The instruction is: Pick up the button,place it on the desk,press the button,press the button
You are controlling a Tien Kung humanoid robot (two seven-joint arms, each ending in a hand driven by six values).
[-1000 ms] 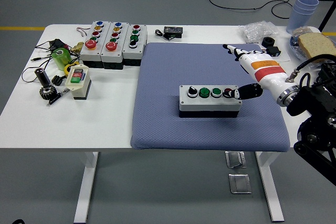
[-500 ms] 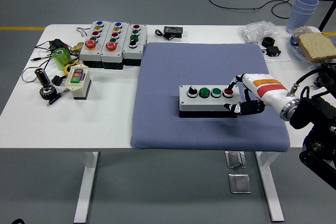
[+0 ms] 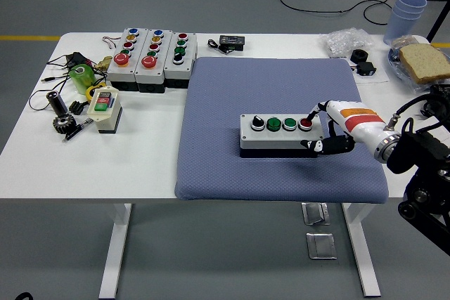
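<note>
A grey button box [image 3: 275,138] with a black selector, two green buttons and a red button [image 3: 306,124] lies on the blue mat [image 3: 267,82]. My right hand [image 3: 314,131], white with orange and red stripes, is at the box's right end. One finger lies over the top at the red button and its dark curled fingers are in front of the box, not gripping it. The box rests flat on the mat. My left arm is out of view.
Three more button boxes [image 3: 151,50] stand at the back left, with a small switch box [image 3: 105,107], a gear and cables beside them. Blue cups [image 3: 408,12], a plate with bread [image 3: 422,61] and small black parts sit at the back right.
My right hand has tipped down from a raised, spread pose and come onto the box's right end. Over the last half second it has barely moved.
</note>
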